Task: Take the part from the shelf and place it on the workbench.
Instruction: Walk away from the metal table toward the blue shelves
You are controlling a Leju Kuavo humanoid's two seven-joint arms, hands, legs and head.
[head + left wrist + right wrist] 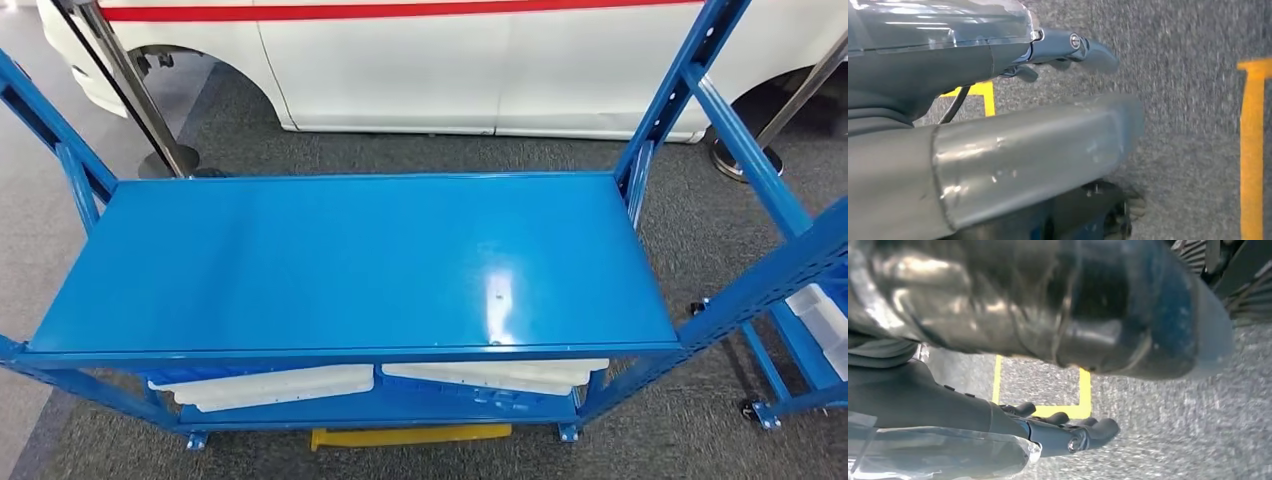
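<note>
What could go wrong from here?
1. The white parts lie on the lower shelf under the bare blue top shelf; an arm reaching in could strike its front edge.
2. Both hands, left and right, hang over the floor, so the whole reach remains.

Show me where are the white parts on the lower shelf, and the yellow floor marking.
left white part (262,387), head view, its front edge
right white part (500,374), head view, its top face
yellow floor marking (410,435), head view, its middle
</note>
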